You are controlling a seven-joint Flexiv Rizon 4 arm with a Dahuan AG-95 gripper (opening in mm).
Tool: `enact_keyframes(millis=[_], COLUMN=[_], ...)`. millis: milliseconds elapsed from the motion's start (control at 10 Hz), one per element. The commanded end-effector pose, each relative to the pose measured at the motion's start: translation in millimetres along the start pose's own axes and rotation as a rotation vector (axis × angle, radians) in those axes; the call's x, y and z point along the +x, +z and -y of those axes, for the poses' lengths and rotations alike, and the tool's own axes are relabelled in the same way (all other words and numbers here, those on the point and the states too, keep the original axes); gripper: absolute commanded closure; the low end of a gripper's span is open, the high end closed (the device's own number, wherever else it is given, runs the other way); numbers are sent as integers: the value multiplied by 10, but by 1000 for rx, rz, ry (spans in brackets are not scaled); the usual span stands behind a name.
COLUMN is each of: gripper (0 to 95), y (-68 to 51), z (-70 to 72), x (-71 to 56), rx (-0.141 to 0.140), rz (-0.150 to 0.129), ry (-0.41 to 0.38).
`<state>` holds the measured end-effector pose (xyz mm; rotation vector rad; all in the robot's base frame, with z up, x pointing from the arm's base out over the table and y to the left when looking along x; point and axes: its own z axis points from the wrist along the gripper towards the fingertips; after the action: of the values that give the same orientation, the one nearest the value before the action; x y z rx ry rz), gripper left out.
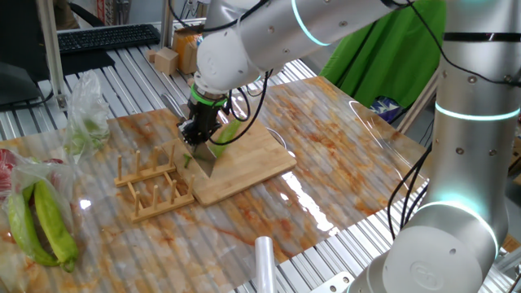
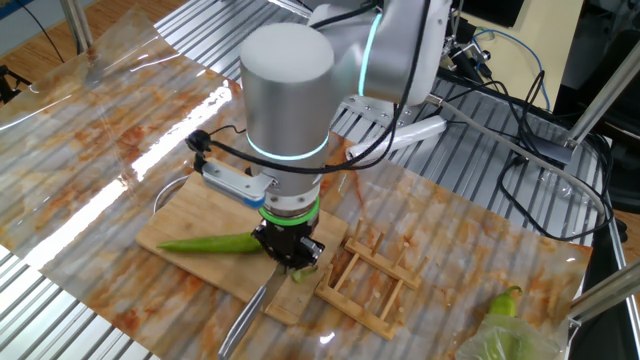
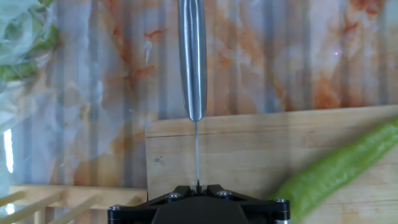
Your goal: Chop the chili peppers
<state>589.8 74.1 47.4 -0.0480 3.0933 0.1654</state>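
Note:
A long green chili pepper (image 2: 210, 243) lies across the wooden cutting board (image 2: 190, 215); it also shows in one fixed view (image 1: 229, 130) and at the lower right of the hand view (image 3: 336, 171). My gripper (image 2: 288, 255) stands over the board's near end, just past the chili's thick end, shut on a steel knife (image 3: 193, 62). The knife's thin blade runs out from between my jaws and its handle (image 2: 243, 322) sticks out past the board's edge. A small green piece (image 2: 305, 272) lies right by the gripper. In one fixed view the blade (image 1: 205, 160) hangs under the gripper (image 1: 199, 138).
A wooden dish rack (image 1: 151, 187) stands against the board's end, close to the gripper. A plastic bag with bigger yellow-green peppers (image 1: 41, 220) lies at the table's edge. A keyboard (image 1: 106, 37) sits at the back. Cables (image 2: 520, 160) run behind the arm.

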Motion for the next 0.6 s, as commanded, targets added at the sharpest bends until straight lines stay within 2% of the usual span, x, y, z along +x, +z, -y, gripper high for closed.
enact_keyframes(millis=[100, 400, 600], gripper=[950, 950, 950], y=[-210, -365, -615], z=[10, 10, 59], x=[58, 97, 198], rx=[4, -4, -11], rz=[-9, -29, -45], ry=[-2, 14, 48])
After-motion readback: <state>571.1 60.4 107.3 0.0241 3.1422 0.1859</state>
